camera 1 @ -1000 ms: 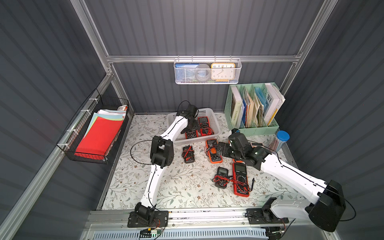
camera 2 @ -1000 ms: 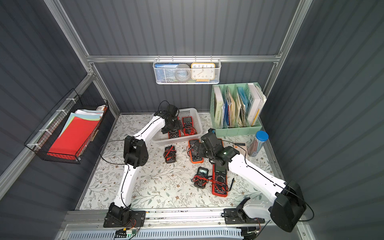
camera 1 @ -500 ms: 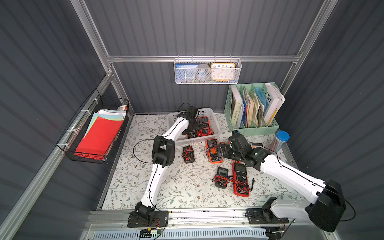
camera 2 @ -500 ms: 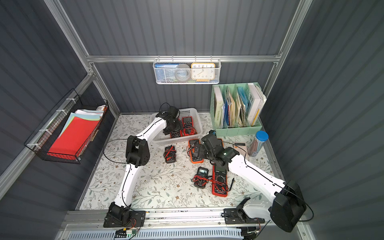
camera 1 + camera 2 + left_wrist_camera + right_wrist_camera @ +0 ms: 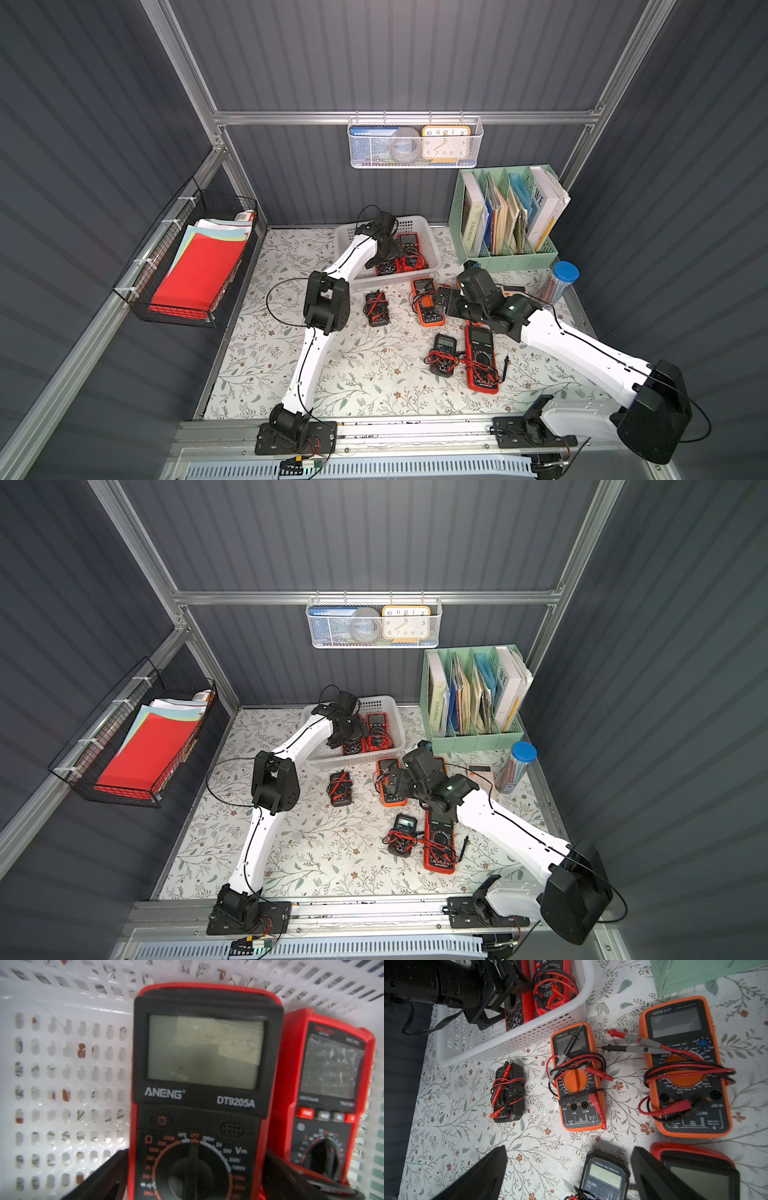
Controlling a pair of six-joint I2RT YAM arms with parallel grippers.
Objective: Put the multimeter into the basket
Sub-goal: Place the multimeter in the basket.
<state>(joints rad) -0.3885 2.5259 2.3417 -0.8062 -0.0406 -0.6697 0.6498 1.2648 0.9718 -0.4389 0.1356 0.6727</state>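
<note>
Back of the table, white perforated basket: one red-and-black ANENG multimeter, low inside, just beside a second red meter.

Left gripper: fingers either side of the multimeter, grip open.

Right gripper: spread wide, empty, above the loose meters.

Step in hand, by my reckoning: set-down. Lift straight up, clear of the neighbour's leads.

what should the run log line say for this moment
left pincer: open around ANENG multimeter, low inside basket | right pincer: open, empty, over table | phase: placing
</note>
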